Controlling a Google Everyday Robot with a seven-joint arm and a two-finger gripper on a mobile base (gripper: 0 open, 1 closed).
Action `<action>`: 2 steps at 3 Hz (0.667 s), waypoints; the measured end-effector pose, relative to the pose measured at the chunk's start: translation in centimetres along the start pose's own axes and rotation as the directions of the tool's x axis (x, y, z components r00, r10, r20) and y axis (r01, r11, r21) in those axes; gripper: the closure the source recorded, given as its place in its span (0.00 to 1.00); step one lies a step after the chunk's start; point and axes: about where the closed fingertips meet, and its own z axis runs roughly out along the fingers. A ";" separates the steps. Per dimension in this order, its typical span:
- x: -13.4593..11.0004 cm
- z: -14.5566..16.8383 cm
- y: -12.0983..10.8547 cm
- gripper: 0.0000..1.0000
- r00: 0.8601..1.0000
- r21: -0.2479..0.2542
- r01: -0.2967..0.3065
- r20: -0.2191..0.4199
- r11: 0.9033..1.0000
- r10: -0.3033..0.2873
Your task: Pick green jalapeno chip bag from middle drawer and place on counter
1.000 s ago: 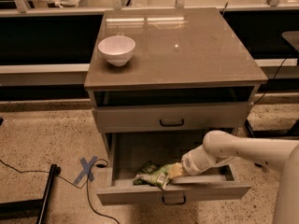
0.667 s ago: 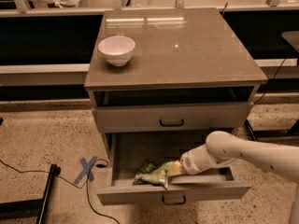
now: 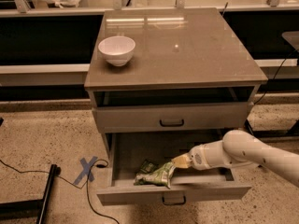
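We see the gripper (image 3: 177, 163) low inside the open middle drawer (image 3: 140, 196), its fingers closed narrow on the right end of the green jalapeno chip bag (image 3: 156, 174). The bag lies near the drawer's front.

One tool (image 3: 178, 162), bag (image 3: 156, 175), bowl (image 3: 116, 50); two drawers (image 3: 140, 117) (image 3: 140, 196)

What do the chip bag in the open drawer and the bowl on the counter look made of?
Green jalapeno chip bag: probably foil or plastic film, crinkled, with the tool at its right end. White bowl: likely glazed ceramic, smooth and slightly shiny.
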 end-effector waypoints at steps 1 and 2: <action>0.0 -1.0 -1.2 0.73 0.998 0.056 -0.023 -0.050 0.998 0.026; 1.0 -0.1 -2.7 0.50 0.987 0.098 -0.099 -0.115 0.990 0.110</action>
